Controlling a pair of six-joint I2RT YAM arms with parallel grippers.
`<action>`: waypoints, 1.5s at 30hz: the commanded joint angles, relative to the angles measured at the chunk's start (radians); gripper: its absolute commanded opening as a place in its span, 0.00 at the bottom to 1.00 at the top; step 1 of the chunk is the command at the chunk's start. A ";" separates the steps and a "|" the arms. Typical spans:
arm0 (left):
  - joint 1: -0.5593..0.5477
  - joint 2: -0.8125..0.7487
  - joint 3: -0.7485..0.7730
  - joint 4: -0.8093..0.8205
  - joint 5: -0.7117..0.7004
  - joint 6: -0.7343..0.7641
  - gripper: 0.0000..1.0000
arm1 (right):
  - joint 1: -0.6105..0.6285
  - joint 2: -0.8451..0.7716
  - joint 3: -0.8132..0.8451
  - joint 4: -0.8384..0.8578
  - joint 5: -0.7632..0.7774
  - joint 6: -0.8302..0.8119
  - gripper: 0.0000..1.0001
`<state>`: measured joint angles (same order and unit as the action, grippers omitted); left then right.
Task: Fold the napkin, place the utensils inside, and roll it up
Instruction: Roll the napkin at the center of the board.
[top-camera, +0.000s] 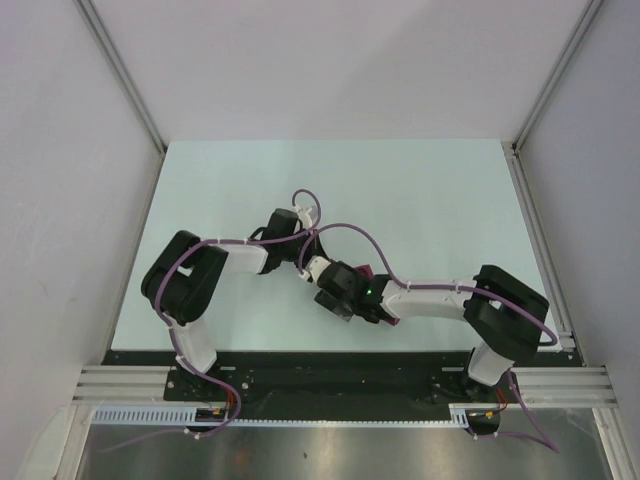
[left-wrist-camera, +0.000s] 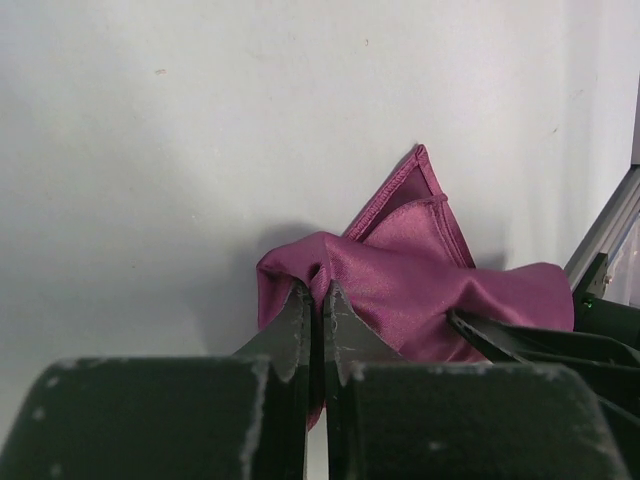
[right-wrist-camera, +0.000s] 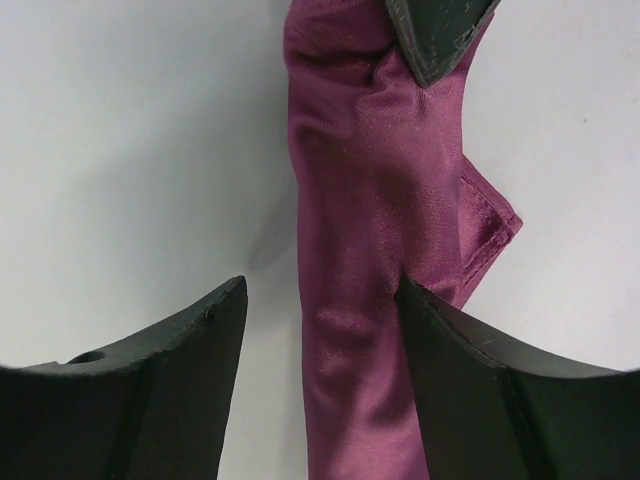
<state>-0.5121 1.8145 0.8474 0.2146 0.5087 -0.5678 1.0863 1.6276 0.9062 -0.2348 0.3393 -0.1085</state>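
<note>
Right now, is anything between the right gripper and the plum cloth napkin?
Nothing visible. The bunched plum cloth napkin lies between the open black fingers of the right gripper. The left gripper is shut on the cloth farther along, beyond the gap, not blocking it.

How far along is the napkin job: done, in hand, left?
Done: the napkin is gathered into a narrow roll, one corner poking out. In hand: the left gripper pinches one end; the right gripper straddles it, open. Left: tidying and release. No utensil shows, so maybe wrapped inside.
</note>
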 joint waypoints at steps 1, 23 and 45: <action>-0.003 0.016 0.030 -0.026 0.017 0.006 0.00 | 0.011 0.040 0.019 0.046 0.136 -0.039 0.67; 0.057 -0.136 0.030 -0.058 -0.059 0.077 0.57 | -0.311 0.098 0.057 -0.021 -0.459 0.095 0.41; 0.014 -0.057 -0.050 0.267 0.120 -0.038 0.55 | -0.534 0.192 0.119 -0.047 -1.028 0.173 0.30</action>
<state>-0.4808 1.7287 0.7906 0.3996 0.5766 -0.5774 0.5655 1.7947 1.0054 -0.2565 -0.5797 0.0387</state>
